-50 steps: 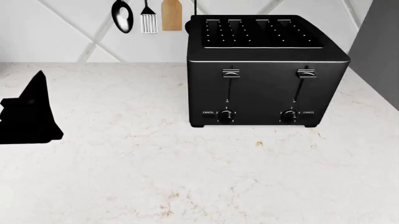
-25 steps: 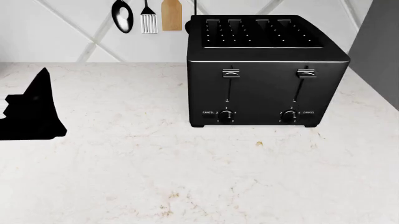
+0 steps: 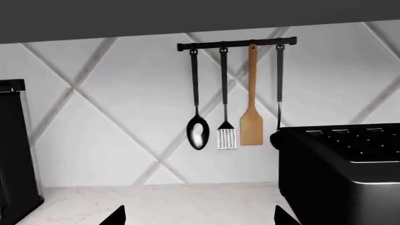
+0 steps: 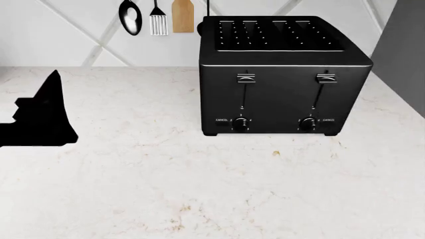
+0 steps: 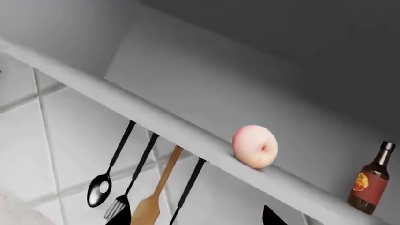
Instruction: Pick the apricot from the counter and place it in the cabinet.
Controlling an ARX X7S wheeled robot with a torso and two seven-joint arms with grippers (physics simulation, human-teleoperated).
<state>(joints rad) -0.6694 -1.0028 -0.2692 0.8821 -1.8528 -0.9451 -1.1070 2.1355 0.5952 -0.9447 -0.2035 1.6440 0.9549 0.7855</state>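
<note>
The pale pink-peach apricot rests on the front edge of the grey cabinet floor, seen only in the right wrist view. My right gripper is open and empty below it and apart from it; only its two dark fingertips show. It is out of the head view. My left gripper is a black shape over the white marble counter at the left. In the left wrist view it is open and empty above the counter.
A black four-slot toaster stands at the back right of the counter. Utensils hang on a rail on the tiled wall. A brown sauce bottle stands in the cabinet beside the apricot. A dark appliance borders the left wrist view.
My left gripper has moved a little to the right and farther back over the counter. The toaster and counter have not changed.
</note>
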